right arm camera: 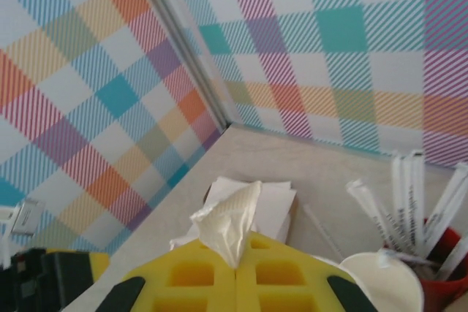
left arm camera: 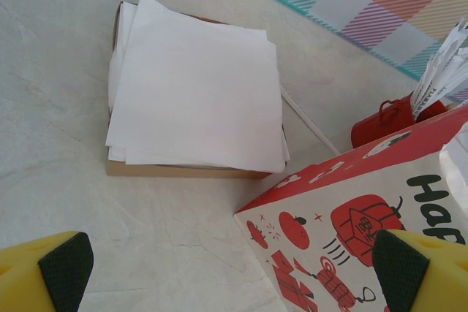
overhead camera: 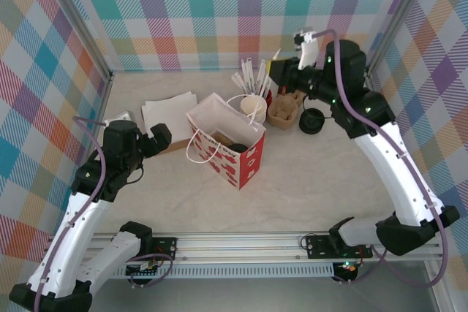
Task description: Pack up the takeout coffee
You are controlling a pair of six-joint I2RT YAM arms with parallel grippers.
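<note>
Behind the open paper bag (overhead camera: 238, 162), just beside the red holder (left arm camera: 384, 123) of wrapped straws, we make out what are probably empty paper cups (overhead camera: 254, 109), nested together; the angle is poor. The right gripper (right arm camera: 235, 264) has its jaws clenched on one paper-wrapped straw (right arm camera: 227, 221), held high, likely meant for the bag. The left gripper (left arm camera: 232, 275) hangs with jaws released between the napkin stack (left arm camera: 197, 85) and the bag, perhaps to steady it. We count one bag, one stack, black lids in two places, several cups.
</note>
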